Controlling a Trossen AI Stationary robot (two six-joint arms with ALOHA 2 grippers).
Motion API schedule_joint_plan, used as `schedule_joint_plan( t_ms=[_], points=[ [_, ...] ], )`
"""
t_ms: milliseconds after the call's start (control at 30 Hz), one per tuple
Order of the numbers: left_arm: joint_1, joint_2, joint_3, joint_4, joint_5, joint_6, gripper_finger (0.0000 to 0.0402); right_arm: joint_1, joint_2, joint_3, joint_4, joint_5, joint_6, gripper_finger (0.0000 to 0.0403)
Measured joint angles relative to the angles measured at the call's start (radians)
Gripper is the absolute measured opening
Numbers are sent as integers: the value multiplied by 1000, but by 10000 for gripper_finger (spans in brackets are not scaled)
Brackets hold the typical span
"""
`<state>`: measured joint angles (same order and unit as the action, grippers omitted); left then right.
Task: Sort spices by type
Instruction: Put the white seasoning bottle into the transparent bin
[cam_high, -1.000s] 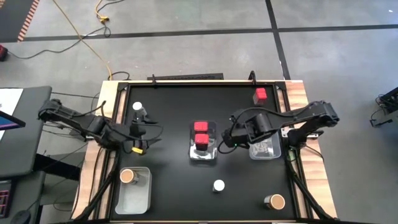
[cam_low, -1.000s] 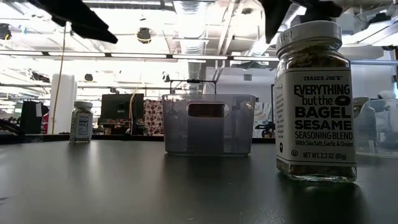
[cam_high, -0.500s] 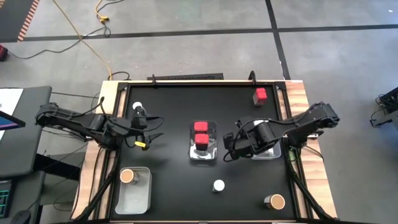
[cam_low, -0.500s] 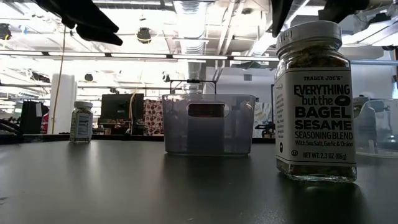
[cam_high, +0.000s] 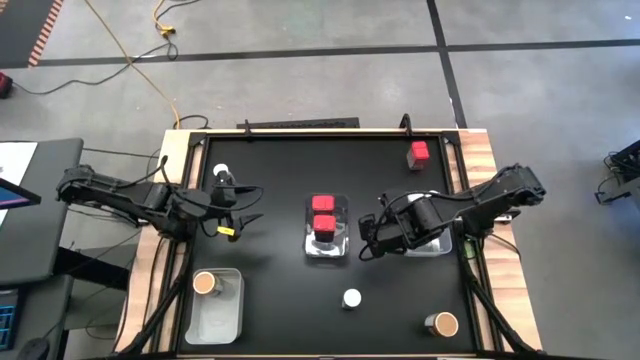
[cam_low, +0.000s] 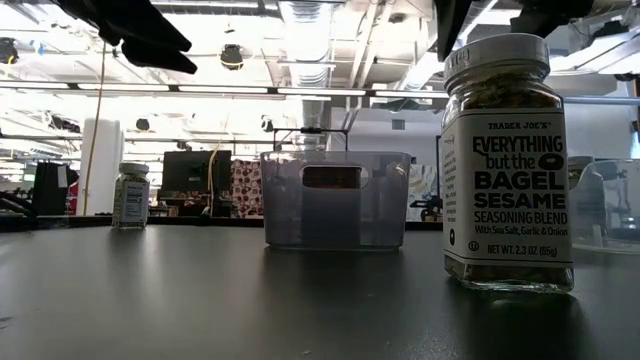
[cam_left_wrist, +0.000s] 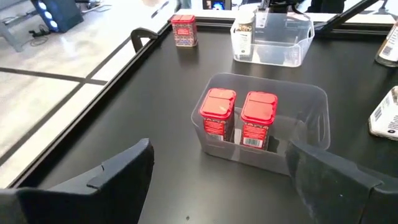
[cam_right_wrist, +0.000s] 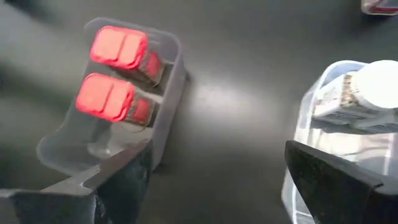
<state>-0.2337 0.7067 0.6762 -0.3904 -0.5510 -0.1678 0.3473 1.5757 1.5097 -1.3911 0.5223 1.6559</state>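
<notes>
White-lidded jar (cam_high: 221, 172) just above-left of left hand (cam_high: 243, 205), upright; both hands wide open, empty; right hand (cam_high: 369, 236) mid-frame.

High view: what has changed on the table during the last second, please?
The right gripper swung off the right clear bin, toward the table edge where the loose white-lidded jar stands. It now hangs beside the middle bin, jaws open and empty. The left gripper shifted only slightly, jaws open. Nothing was grasped or released; nothing else moved.
</notes>
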Motion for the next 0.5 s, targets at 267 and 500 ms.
schedule_joint_plan(
  t_ms=[267,500],
  points=[
    [76,21,69,-104,6,-134,345,-3,0,0,-46,-9,86,388],
    [250,97,195,-323,46,-28,345,-3,0,0,-76,-9,46,388]
  ],
)
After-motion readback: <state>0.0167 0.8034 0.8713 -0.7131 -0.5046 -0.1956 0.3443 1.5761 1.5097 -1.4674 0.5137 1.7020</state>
